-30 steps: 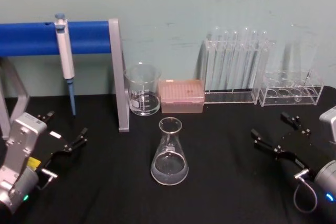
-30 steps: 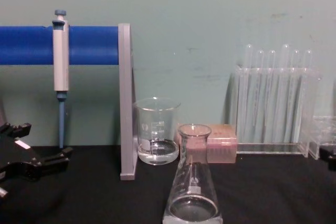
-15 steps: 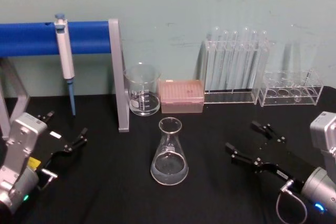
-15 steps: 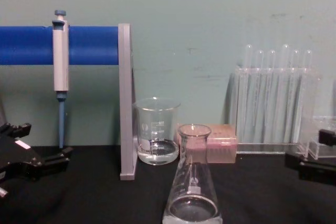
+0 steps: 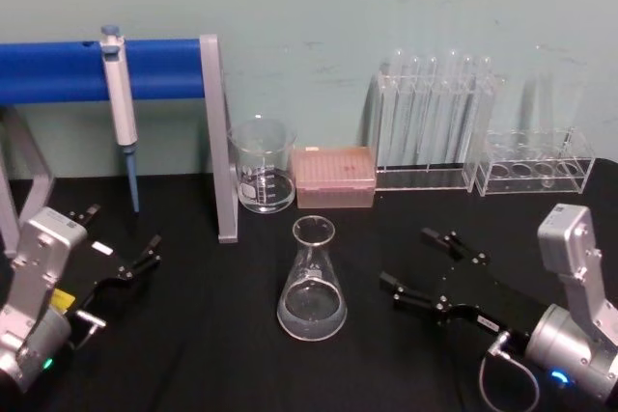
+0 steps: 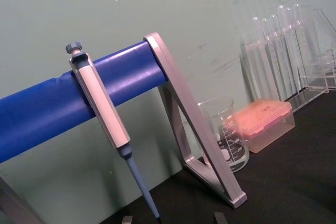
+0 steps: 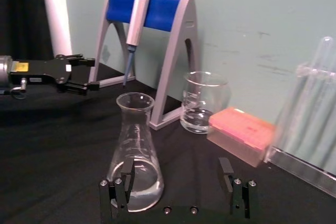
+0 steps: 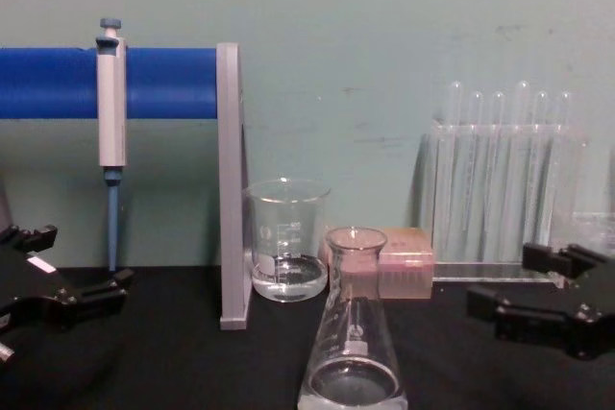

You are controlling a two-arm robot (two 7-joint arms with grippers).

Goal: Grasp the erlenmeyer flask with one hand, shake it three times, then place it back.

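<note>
Right gripper [image 5: 406, 258] low over the black table [image 5: 193, 335], fingers spread wide and empty, pointing left at the erlenmeyer flask [image 5: 312, 287].
The flask stands upright mid-table with a little clear liquid in its base, just left of the fingertips and apart from them, with nothing between. Farther back a beaker [image 5: 262, 166] and a pink tip box [image 5: 333, 177] stand side by side, with a test tube rack [image 5: 430, 132] to their right. A pipette [image 5: 120, 94] hangs on the blue stand [image 5: 58, 69] at far left. The left gripper [image 5: 123, 231] rests near left, open and empty.
</note>
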